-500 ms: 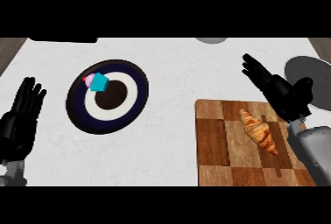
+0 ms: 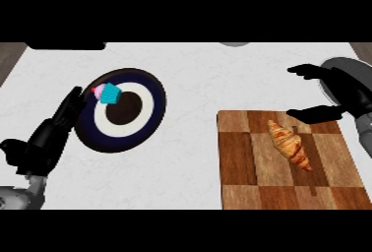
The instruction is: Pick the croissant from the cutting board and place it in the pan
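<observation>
A golden croissant (image 2: 289,145) lies on the wooden cutting board (image 2: 240,182) at the right, pointing away from me. My right hand (image 2: 346,93) hovers open over the board's far right corner, fingers and thumb spread wide, just beyond the croissant's far tip and not touching it. A grey round pan (image 2: 341,66) shows partly behind that hand at the right edge. My left hand (image 2: 45,140) is open at the left, straight fingers slanting toward a dark plate.
A dark blue plate (image 2: 141,128) with a white ring sits left of centre, carrying a blue and pink cupcake (image 2: 108,92). A dark object (image 2: 65,46) and a grey object (image 2: 235,44) lie at the counter's far edge.
My right hand has turned side-on, with thumb and fingers spread apart above the croissant's far end. My left hand has tilted right toward the plate. The croissant has not moved.
</observation>
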